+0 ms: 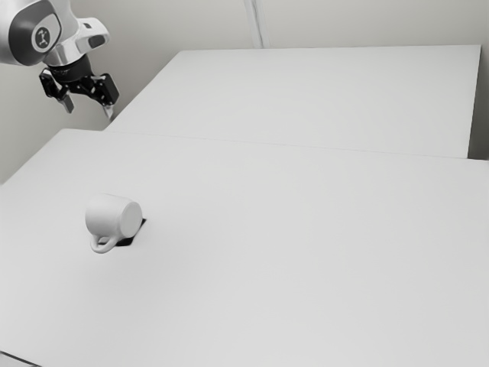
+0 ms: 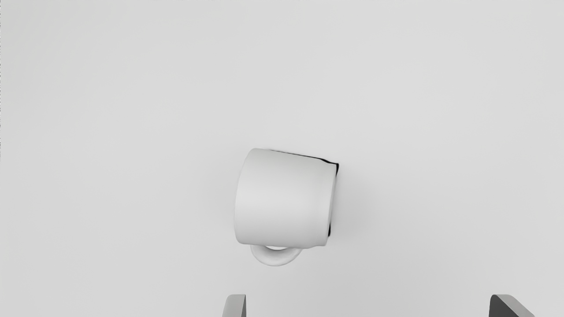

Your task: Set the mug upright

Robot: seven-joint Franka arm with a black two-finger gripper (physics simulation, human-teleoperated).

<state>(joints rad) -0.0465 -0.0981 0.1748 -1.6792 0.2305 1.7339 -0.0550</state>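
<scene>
High at the exterior view's upper left, the black gripper [image 1: 89,115] hangs with its fingers apart and nothing between them. Below it and some way off, a white mug [image 1: 108,216] lies on its side on the white table [image 1: 290,252]. Its base faces the exterior view's right, and its handle sticks out low toward that camera. In the wrist view the mug [image 2: 284,198] lies ahead of the widely spread fingertips of the gripper [image 2: 368,306], touching neither; its opening is turned out of sight.
A small dark patch [image 1: 137,233] shows on the table under and beside the mug. Behind the table's far edge is another white surface [image 1: 306,95], with a pale wall [image 1: 367,23] beyond.
</scene>
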